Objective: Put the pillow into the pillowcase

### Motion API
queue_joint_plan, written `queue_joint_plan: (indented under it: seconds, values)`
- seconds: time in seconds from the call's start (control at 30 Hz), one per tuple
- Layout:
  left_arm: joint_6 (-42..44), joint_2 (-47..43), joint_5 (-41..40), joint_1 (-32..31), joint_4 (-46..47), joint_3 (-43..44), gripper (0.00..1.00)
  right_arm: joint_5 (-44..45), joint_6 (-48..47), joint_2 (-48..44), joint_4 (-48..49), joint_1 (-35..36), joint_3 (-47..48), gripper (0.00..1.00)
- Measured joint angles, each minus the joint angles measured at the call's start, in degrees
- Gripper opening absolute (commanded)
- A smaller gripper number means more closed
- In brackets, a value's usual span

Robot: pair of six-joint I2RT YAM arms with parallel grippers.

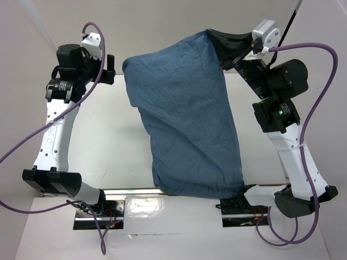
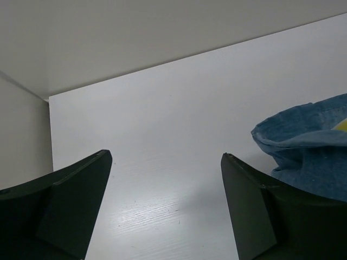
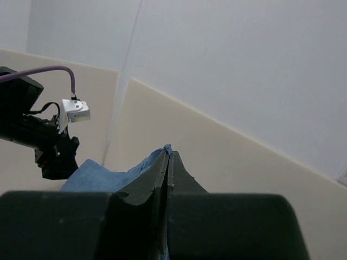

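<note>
Overhead, the right gripper (image 1: 216,39) at upper right is clamped on a corner of the pillowcase (image 1: 184,124), while the left gripper (image 1: 110,70) at upper left stands with jaws apart.

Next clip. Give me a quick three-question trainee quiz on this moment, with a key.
1. True or false: the left gripper is shut on the pillowcase.
2. Which one pinches the blue cloth? A) left gripper B) right gripper C) both
3. Left wrist view: what colour is the patch showing inside the pillowcase mouth?
Key: 1 false, it is open and empty; 2 B; 3 yellow.
</note>
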Motion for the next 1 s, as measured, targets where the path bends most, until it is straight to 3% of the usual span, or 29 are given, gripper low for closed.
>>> queue_joint_plan:
  seconds: [0.13,0.4,0.43,0.53,0.6,0.67,0.83,0.87,0.93,1.0]
  values:
    - [-0.31,-0.24,-1.27,0.04,0.20,-1.31,0.96,0.42,-0.31,-0.72,0.11,0.00,-2.56,0.00]
    - [-1.16,-4.83,-1.64,0.04,1.22,-6.21,0.97,5.05,-3.32,-0.09,2.38,-0.22,-18.29,0.00]
    - [-1.16,-5.55,-1.75,0.04,1.31,-6.95,0.97,6.05,-3.63,1.14,3.06,-0.26,-19.19,0.06]
    - [-1.14,-7.50,-2.19,0.04,1.62,-9.03,0.99,9.62,-4.13,5.25,4.87,-0.31,-19.78,0.57]
    - [-1.11,-8.09,-2.93,0.04,1.70,-9.64,0.99,12.85,-4.04,8.68,5.18,-0.33,-19.08,0.77]
    - [-1.11,-8.28,-3.74,0.04,1.92,-10.21,0.99,15.67,-4.33,11.65,5.11,-0.44,-17.97,0.81]
    - [-1.16,-8.52,-4.66,0.04,2.75,-12.68,0.99,17.22,-5.53,13.46,2.67,-1.33,-16.52,0.68]
    - [-1.16,-8.50,-4.09,0.04,2.89,-13.16,0.99,15.63,-5.46,13.46,1.33,-1.49,-15.06,0.55]
    - [-1.18,-8.26,-2.03,0.04,3.04,-13.27,0.96,11.08,-4.74,12.92,-2.16,-1.66,-12.15,0.39]
    - [-1.25,-7.17,1.60,0.09,2.95,-12.61,0.88,6.05,-3.06,11.32,-7.28,-1.77,-10.56,0.10]
